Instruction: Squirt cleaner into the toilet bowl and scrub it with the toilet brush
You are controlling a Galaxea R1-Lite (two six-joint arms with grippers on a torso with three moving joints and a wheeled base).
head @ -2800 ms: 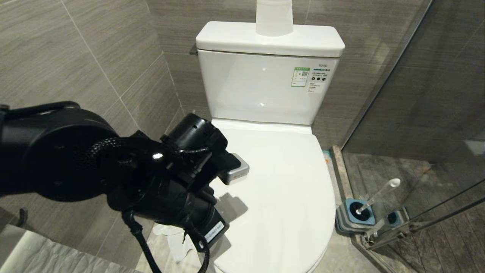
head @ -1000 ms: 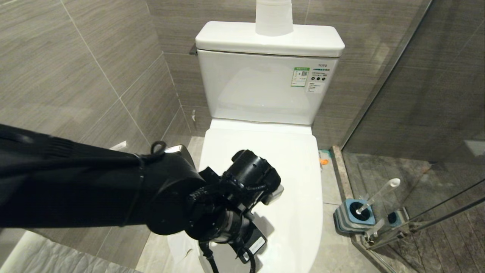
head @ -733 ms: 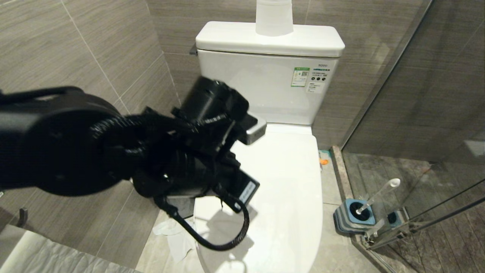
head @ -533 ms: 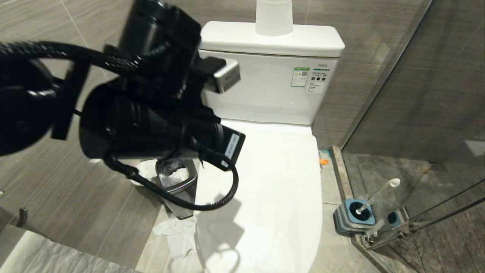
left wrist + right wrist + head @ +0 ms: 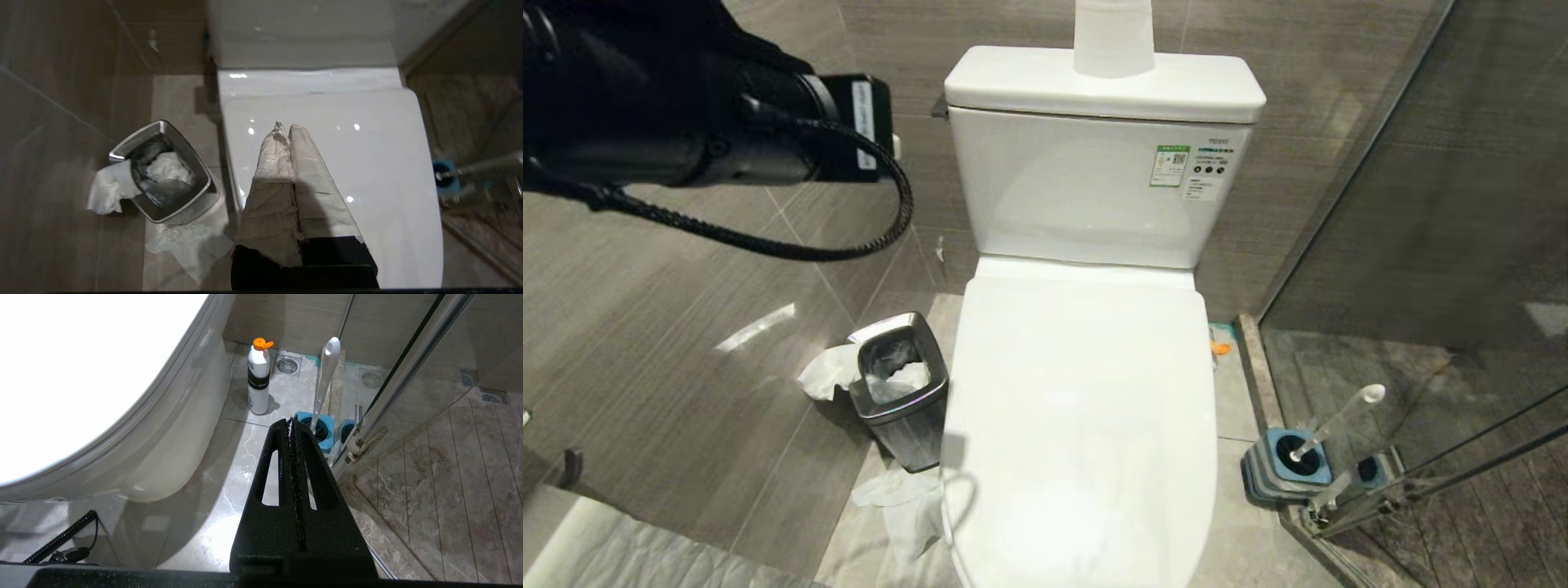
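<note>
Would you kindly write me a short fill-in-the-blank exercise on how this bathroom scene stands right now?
1. The toilet lid is ____.
2. The toilet brush stands in its ____ holder.
3. The steel bin sits on the toilet's ____ side in the head view.
4. The bottle on the floor has an ____ cap.

Missing words: closed; blue; left; orange

The toilet bowl is seen white and glossy, its lid shut flat over the seat. The toilet brush is stood tilted in its squat blue-and-grey holder on the floor, just beside the bowl, against the glass.
</note>
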